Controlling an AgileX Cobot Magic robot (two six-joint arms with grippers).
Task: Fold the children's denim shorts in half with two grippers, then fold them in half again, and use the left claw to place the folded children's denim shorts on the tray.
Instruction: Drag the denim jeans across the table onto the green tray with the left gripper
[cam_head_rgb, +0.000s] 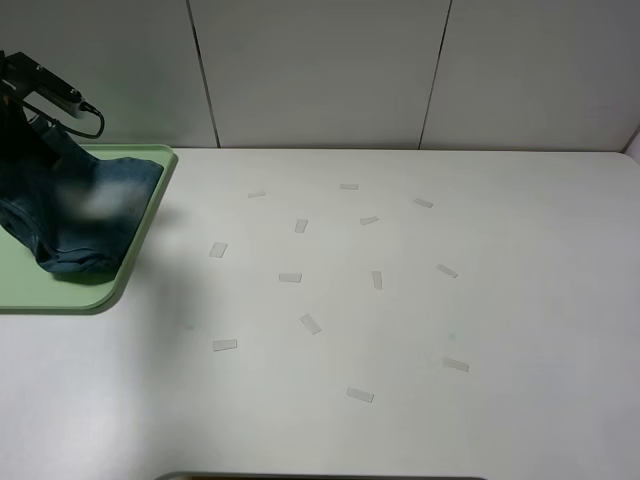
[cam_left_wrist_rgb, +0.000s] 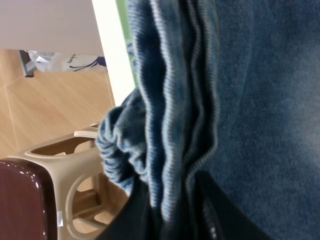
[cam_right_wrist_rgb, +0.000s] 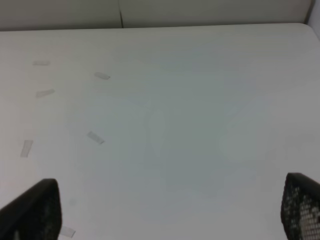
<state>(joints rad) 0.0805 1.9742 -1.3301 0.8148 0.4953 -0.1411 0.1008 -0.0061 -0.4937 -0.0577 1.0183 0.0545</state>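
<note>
The folded children's denim shorts (cam_head_rgb: 80, 210) hang from my left arm (cam_head_rgb: 40, 85) at the far left. Their lower end rests on the pale green tray (cam_head_rgb: 40, 290) and the upper part is blurred. In the left wrist view the left claw (cam_left_wrist_rgb: 170, 210) is shut on the layered denim edges (cam_left_wrist_rgb: 175, 100), with the gathered waistband (cam_left_wrist_rgb: 117, 145) bunched beside it. A strip of the tray (cam_left_wrist_rgb: 122, 15) shows behind the cloth. My right gripper (cam_right_wrist_rgb: 167, 210) is open and empty above the bare white table (cam_right_wrist_rgb: 175, 125). It is out of the exterior high view.
Several small pale tape strips (cam_head_rgb: 290, 277) lie scattered over the middle of the white table (cam_head_rgb: 500, 300). A panelled wall (cam_head_rgb: 320, 70) runs along the back. Past the table's left edge a beige plastic stool (cam_left_wrist_rgb: 65, 165) stands on the floor.
</note>
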